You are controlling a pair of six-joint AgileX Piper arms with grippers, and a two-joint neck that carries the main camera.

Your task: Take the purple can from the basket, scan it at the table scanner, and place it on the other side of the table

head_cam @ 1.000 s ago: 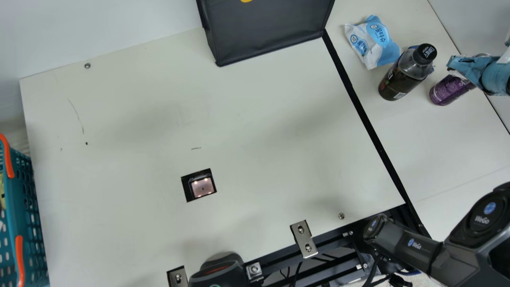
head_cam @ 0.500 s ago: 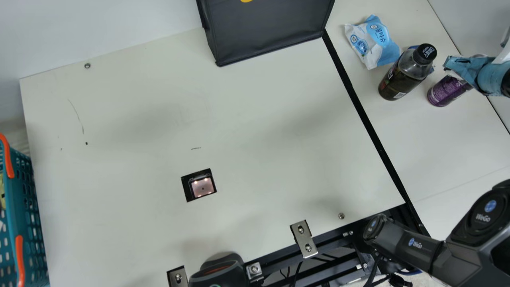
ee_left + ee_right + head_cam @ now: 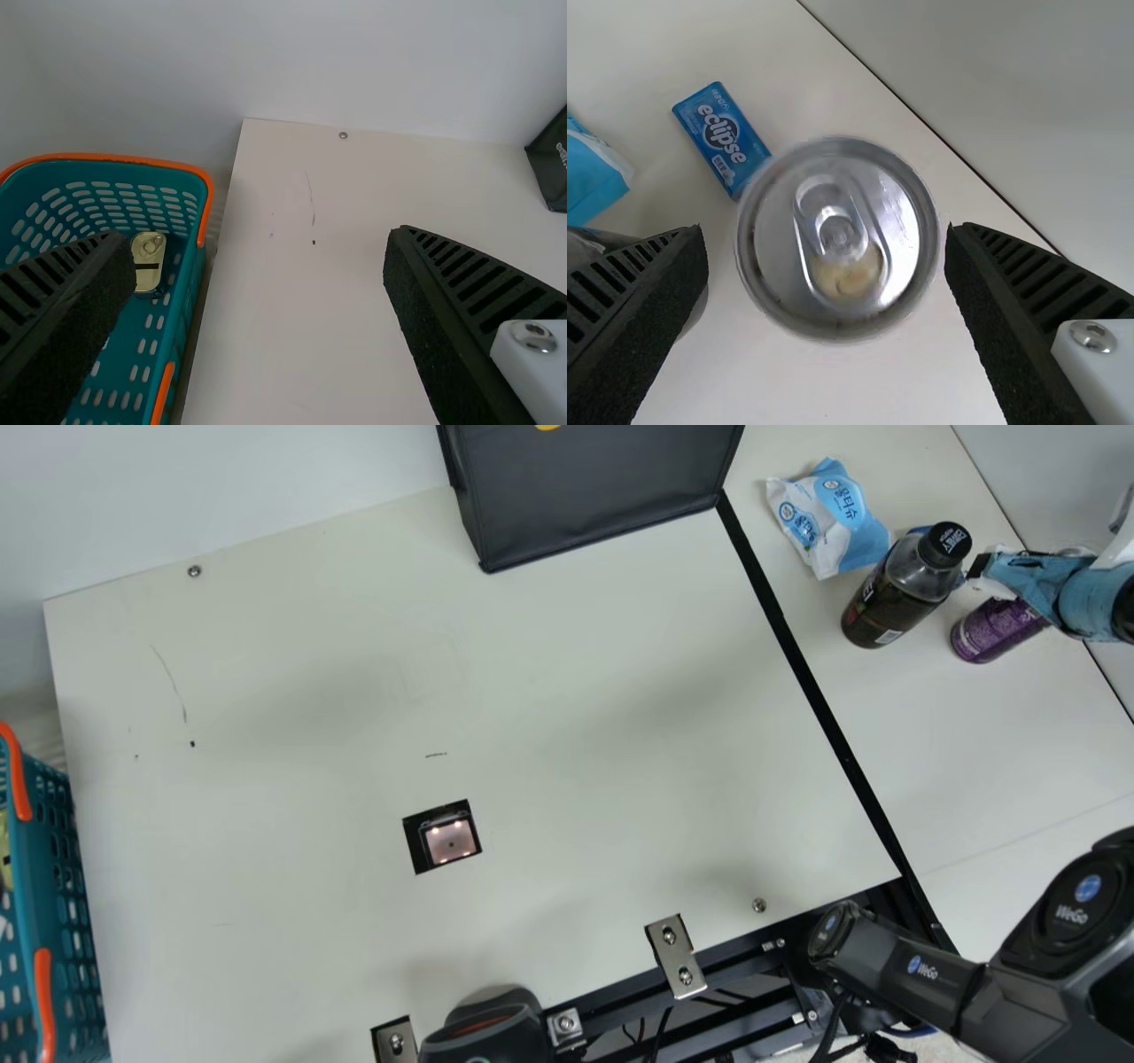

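Main view finds the right pincer (image 3: 1005, 576), wrapped in blue, right over the tall purple can (image 3: 997, 629), which stands upright on the table (image 3: 673, 717) past the black strip (image 3: 819, 708). The right wrist view puts the can's round silver lid (image 3: 837, 239) between the two ribbed fingers — they are spread wide, released, with tabletop visible on either side of the lid. Just beside that pincer, towards the scanner, stands the dark plastic bottle with a black cap (image 3: 895, 593); farther out lies the blue-and-white soft packet (image 3: 828, 518). A small blue box (image 3: 722, 137) lies near the pincer, close by the can. Well apart from it are the square table scanner (image 3: 450, 841) and the teal basket with orange handles (image 3: 66, 921). In the left wrist view, the left pincer (image 3: 259, 239) is released too — nothing between its parted fingers, the basket close beside one.
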